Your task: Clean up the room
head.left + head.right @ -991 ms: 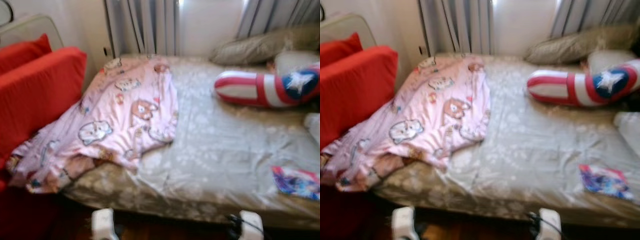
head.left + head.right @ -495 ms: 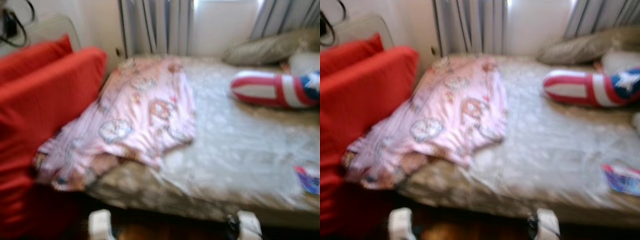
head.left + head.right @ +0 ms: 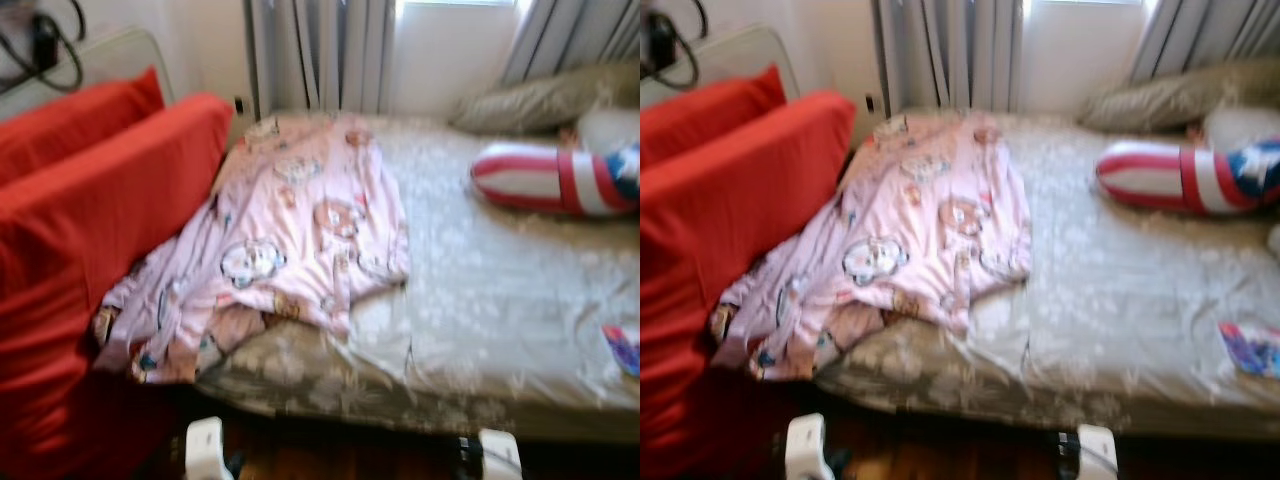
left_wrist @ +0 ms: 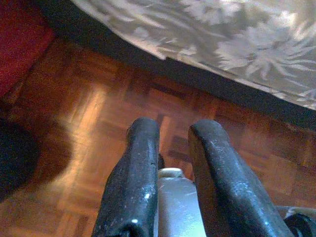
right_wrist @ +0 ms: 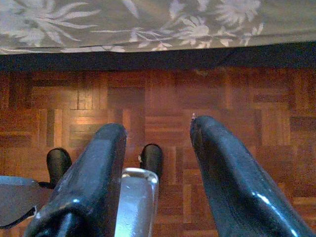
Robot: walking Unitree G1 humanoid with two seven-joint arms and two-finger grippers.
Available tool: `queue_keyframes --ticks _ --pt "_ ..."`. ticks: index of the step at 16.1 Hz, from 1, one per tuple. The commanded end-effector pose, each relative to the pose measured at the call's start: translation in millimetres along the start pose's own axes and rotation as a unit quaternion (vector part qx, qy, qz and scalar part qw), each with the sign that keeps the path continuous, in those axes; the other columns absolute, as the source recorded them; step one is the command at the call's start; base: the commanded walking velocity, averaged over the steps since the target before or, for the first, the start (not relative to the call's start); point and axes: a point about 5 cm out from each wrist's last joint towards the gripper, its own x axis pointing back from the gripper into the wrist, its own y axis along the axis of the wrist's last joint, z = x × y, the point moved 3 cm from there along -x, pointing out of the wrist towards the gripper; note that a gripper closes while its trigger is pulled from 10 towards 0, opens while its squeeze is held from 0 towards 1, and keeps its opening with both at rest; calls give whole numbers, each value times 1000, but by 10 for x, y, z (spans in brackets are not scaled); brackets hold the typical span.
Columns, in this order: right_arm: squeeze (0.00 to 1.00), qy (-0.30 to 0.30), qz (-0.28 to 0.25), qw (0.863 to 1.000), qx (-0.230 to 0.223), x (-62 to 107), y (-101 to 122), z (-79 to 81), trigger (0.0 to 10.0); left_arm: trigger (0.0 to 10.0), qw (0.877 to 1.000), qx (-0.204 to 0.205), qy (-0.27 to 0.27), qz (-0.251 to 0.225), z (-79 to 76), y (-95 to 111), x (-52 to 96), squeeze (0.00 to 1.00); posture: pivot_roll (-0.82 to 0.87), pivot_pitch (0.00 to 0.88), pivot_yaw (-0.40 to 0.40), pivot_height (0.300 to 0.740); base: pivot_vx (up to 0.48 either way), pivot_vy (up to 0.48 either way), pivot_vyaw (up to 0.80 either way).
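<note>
grey floral sheets cover the bed, which runs across the head views under a window hung with striped grey curtains. a pink blanket printed with cartoon animals lies crumpled over the bed's left part, its lower end spilling off the near corner and touching the red sofa cushions that stand just beside the bed on the robot's left. behind the cushions a white unit carries a black cable. at the far right of the bed rests a red, white and blue striped cushion, its blue part cut by the frame edge, with a grey-brown pillow behind it against the curtains. a small colourful booklet or packet lies flat on the sheet near the bed's front right edge; its print is too blurred to read.

both arms hang low in front of the bed. the left gripper points down at the wooden parquet floor, its 2 black fingers apart and holding nothing, with the sheet's hem above it. the right gripper hangs the same way over the parquet, fingers spread wider and empty, the floral hem and the dark gap under the bed beyond it.
</note>
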Motion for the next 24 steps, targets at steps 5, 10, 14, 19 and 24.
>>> queue_keyframes --ticks 5,10,14,19,24 --pt "0 6 -10 1000 7 -8 61 22 10000 10000 1000 -3 6 6 67 -13 9 0 24 0 -14 740 0 0 158" --pt "0 10 -8 1000 11 -6 47 30 10000 10000 1000 -1 9 15 93 -58 22 0 19 0 -8 740 0 0 794" --pt "0 4 -8 1000 3 -3 38 10 10000 10000 1000 0 6 18 62 -81 22 0 24 0 -10 740 0 0 567" --pt "0 6 -14 1000 -3 -4 55 13 10000 10000 1000 7 3 13 44 -66 19 0 25 0 -12 740 0 0 0" --pt "0 5 -13 1000 -3 -6 59 20 10000 10000 1000 10 1 10 51 -39 12 0 25 0 -11 740 104 0 0"
